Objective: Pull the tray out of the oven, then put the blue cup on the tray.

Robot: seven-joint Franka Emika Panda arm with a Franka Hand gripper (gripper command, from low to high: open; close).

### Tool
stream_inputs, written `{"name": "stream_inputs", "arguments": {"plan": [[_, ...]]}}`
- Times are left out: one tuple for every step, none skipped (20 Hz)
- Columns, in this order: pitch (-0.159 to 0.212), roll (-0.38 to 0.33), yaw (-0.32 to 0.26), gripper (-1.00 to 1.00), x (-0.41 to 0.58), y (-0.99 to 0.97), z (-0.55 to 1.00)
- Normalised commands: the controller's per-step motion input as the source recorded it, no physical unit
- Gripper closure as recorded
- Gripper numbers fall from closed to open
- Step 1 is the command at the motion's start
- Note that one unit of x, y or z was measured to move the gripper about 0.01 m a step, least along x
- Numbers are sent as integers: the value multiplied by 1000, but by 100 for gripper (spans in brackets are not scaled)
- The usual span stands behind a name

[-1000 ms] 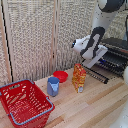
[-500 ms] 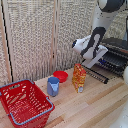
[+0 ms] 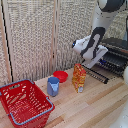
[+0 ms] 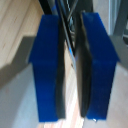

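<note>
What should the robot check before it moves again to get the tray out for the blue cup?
1. Oven door open: ok, it hangs down in front.
2. Tray reachable: ok, its bars show at the oven's opening.
3. Gripper holding the tray: cannot tell; the blue pads sit close together around thin dark bars, blurred.
4. Blue cup standing upright: ok, on the table beside the red basket.
5. Orange bag in the way: not ok, it stands close to the open door.
</note>
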Motion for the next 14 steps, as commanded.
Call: {"name": "stream_inputs", "arguments": {"plan": [[0, -73, -46, 100, 151, 917, -211], [0, -74, -46, 100, 149, 917, -214], [0, -77, -46, 100, 151, 911, -223], [0, -72, -52, 100, 143, 909, -209], [0, -81, -49, 100, 34, 843, -149], [0, -50, 0, 100, 0, 471, -80], [0, -1, 7, 100, 80, 211, 0], [0, 0, 43, -100, 71, 40, 0], [0, 0, 64, -100, 131, 14, 0], [9, 0, 28, -100, 106, -6, 0], [0, 0, 33, -100, 0, -26, 0], [25, 0, 80, -100, 0, -89, 0], [30, 0, 107, -100, 0, 0, 0], [21, 70, 103, -100, 0, 0, -66]]}}
